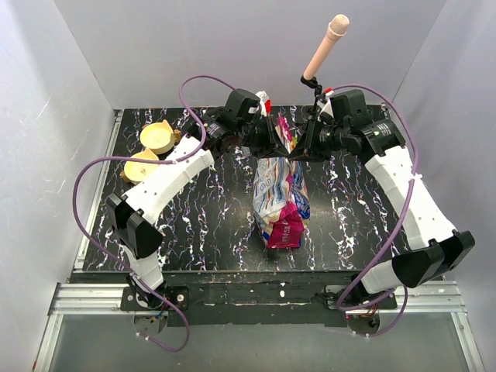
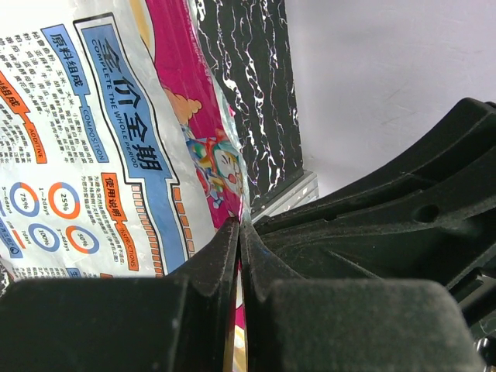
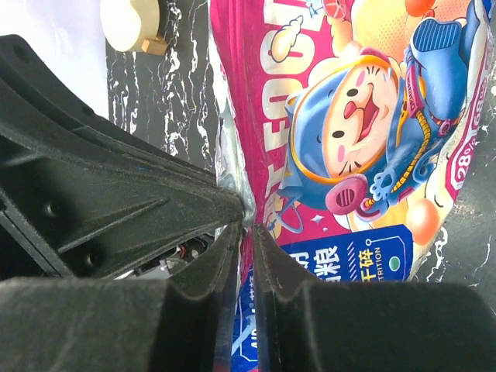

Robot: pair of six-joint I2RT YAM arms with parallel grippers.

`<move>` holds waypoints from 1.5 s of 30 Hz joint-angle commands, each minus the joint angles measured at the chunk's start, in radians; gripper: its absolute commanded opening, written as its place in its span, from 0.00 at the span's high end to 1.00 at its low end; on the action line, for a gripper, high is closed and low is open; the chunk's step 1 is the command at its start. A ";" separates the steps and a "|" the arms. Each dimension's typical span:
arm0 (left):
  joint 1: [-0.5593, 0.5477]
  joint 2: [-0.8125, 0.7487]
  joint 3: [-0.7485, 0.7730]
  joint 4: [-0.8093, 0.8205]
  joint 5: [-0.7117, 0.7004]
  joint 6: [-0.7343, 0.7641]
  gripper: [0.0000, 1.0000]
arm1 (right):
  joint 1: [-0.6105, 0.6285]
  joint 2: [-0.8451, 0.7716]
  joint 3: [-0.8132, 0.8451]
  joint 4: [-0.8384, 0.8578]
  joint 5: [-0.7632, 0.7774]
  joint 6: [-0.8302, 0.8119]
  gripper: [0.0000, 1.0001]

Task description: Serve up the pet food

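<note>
Each arm is built of glossy white shell links joined by chunky black housings: the left arm [image 1: 167, 182] on the left of the top view, the right arm [image 1: 404, 184] on the right. A thin purple cable [image 1: 76, 198] loops loosely off each one, between the black base at the bottom of the frame and the wrist. A small green light [image 1: 377, 133] glows on the right wrist. In both wrist views the jaws are matte black, with moulded ribs, small round recesses and a grainy finish.

A robotics lab cell is probably shown: a black marbled desk [image 1: 203, 226] is walled by plain white panels [image 1: 232, 46], edged by an aluminium rail [image 1: 263, 308], with a microphone [image 1: 327, 43] mounted behind.
</note>
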 commanded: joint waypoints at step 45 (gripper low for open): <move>-0.021 0.083 0.322 -0.337 -0.267 0.125 1.00 | 0.272 0.155 0.160 -0.465 0.894 -0.093 0.98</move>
